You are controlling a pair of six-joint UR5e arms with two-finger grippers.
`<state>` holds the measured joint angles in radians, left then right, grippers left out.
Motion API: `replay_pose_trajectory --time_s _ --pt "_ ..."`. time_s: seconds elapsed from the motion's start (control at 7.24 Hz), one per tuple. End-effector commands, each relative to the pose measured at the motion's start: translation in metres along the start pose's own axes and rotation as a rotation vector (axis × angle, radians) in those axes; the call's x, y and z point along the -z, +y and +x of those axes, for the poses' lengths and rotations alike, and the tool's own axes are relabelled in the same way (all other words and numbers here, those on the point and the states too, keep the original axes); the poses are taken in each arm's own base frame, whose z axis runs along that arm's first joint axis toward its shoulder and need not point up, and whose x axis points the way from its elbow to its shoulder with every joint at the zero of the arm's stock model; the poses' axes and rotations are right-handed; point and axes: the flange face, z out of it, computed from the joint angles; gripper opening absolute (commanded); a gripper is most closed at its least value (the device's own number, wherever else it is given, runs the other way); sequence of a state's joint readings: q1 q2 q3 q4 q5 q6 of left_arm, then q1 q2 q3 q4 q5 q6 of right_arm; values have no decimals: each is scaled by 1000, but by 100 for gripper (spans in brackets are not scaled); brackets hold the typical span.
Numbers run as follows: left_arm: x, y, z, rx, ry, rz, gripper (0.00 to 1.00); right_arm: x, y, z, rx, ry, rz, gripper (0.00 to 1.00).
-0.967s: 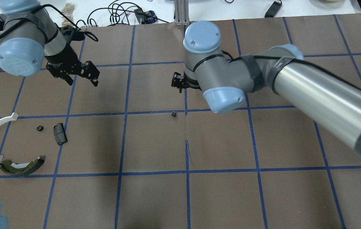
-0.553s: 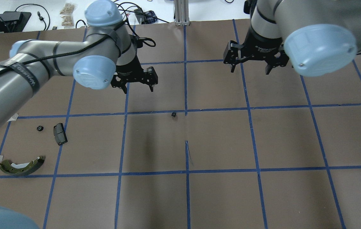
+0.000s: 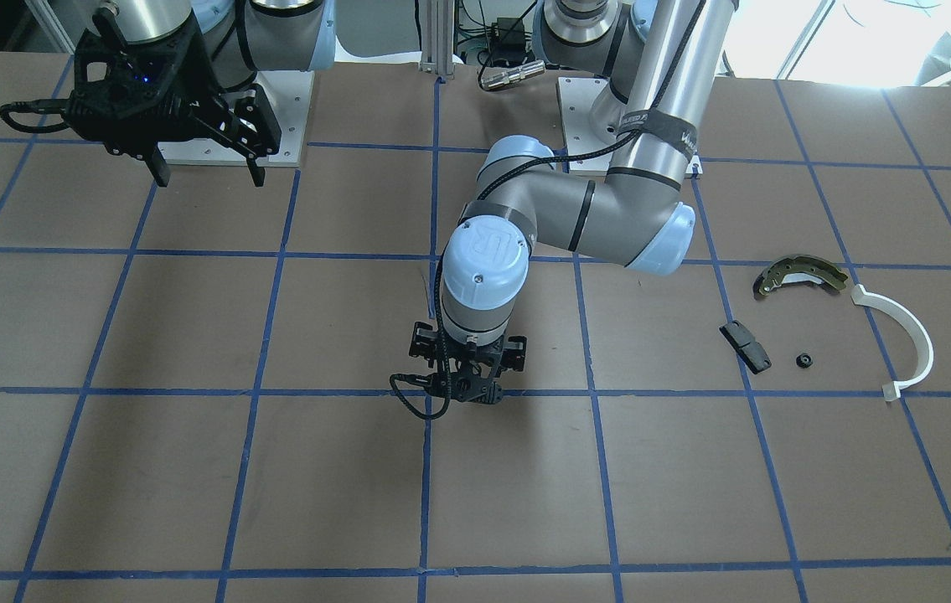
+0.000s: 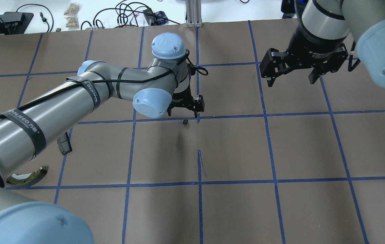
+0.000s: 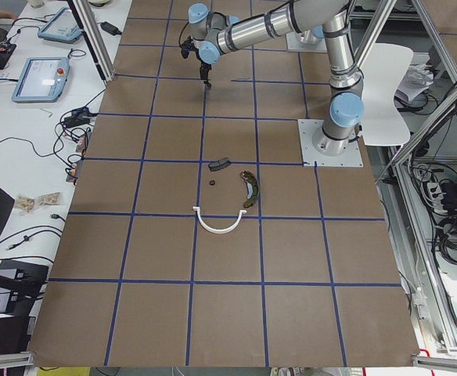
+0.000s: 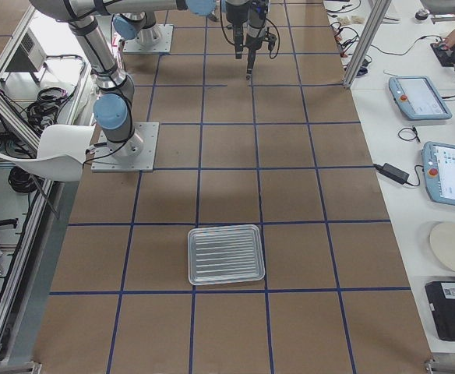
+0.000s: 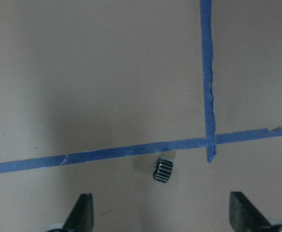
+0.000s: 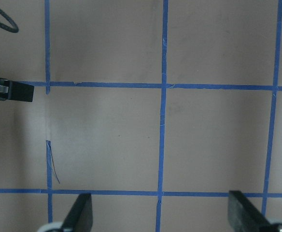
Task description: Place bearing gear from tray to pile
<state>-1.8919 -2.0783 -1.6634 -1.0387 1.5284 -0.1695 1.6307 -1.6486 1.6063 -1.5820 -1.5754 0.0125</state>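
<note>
The tray (image 6: 226, 265) lies well apart from the right gripper (image 4: 292, 81), out on its right side; that gripper hangs above the table with its jaws apart. The pile (image 3: 802, 275) sits well off to the left of the left gripper (image 7: 162, 210), which is low over the table, jaws spread wide. The gear (image 7: 163, 169) lies on the table just ahead of its fingertips, centred between them, untouched.

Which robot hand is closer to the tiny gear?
Left. The left gripper hovers just above the bearing gear, jaws open; the right gripper is raised far off on the robot's right side.
</note>
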Motion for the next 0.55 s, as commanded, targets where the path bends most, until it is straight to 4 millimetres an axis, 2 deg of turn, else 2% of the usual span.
replay_pose_trajectory --time_s 0.0,0.14,0.28,0.41 --pt "-30 1 8 -35 3 29 97 0 2 -1 12 -6 2 100" --pt "-32 1 7 -24 -2 27 88 1 3 -3 12 -12 6 100" --pt "-26 3 6 -24 -9 30 54 1 3 -3 12 -12 6 100" --pt "-28 3 6 -24 -15 26 28 2 1 -3 12 -16 18 100"
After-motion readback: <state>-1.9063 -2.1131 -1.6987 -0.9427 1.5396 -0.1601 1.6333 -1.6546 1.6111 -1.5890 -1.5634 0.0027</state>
